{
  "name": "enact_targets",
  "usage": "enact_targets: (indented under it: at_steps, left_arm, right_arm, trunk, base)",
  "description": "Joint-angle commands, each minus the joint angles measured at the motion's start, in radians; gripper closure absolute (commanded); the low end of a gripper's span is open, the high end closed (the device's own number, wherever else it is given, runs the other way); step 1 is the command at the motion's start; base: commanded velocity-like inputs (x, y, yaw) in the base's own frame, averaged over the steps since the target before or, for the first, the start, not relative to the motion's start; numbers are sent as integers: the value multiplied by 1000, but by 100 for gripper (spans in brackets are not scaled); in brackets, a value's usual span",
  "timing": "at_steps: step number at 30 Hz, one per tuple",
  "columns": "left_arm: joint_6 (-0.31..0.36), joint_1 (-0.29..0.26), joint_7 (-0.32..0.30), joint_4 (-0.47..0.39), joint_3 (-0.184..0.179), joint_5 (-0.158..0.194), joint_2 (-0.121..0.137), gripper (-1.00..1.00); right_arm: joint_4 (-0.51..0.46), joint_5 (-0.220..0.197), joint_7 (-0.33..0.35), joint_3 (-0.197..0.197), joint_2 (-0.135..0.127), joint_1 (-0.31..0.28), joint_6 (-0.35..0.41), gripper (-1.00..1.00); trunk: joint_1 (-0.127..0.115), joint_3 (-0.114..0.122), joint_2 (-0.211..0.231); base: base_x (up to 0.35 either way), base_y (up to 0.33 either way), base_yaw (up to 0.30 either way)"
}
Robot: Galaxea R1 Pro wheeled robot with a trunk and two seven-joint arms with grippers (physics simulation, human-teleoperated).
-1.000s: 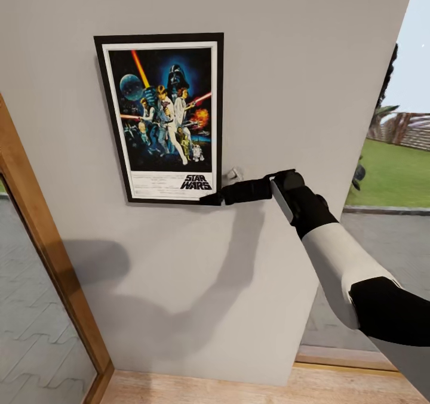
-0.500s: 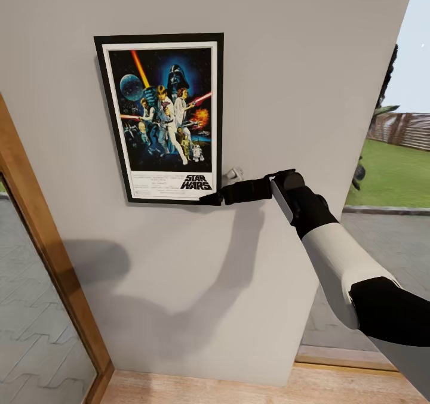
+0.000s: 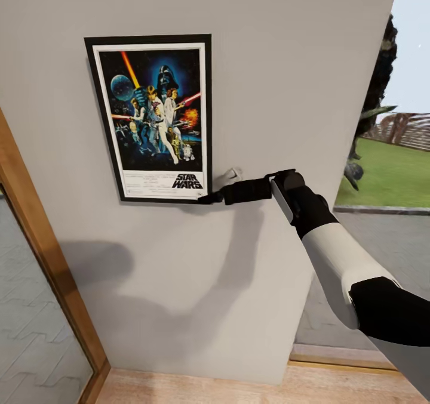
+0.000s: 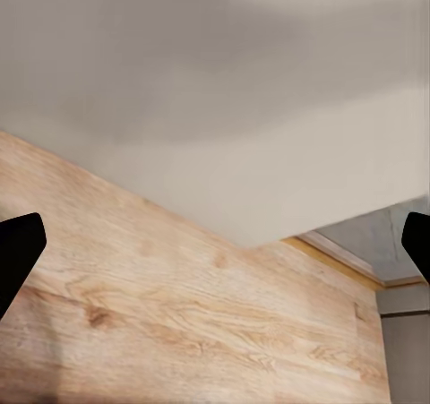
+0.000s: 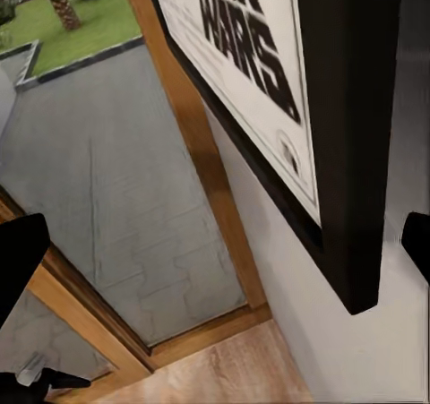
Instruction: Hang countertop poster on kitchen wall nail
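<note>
Upright Star Wars poster point(image 3: 149, 117), thin black frame, white border, colourful figures on dark blue, flat against pale grey wall point(image 3: 286, 82), level and seemingly hung. Right gripper point(image 3: 206, 199) spread wide, fingertips at lower right frame corner, grasping nothing. Left gripper point(image 4: 215, 243) likewise spread over light wooden floor point(image 4: 179, 323). Risk on withdrawal: snagging that corner, knocking the frame askew or off its nail.

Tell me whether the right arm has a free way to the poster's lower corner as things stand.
Probably yes. The right gripper already sits at the lower right corner of the poster, which lies flat against the wall; nothing stands between them, and its fingers look spread.
</note>
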Motion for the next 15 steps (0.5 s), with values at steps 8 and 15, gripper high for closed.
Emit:
enact_targets:
  at_steps: [8, 15]
  left_arm:
    - [-5, -1, -3, 1, 8, -8, 0, -100]
    - [-5, -1, -3, 1, 8, -8, 0, -100]
  right_arm:
    - [1, 12, -68, 1, -1, -1, -11, -100]
    - [0, 12, -67, 1, -1, -1, -11, -100]
  trunk:
    - [1, -1, -1]
    - [1, -1, -1]
  base:
    - [-75, -108, 0]
    - [-142, -118, 0]
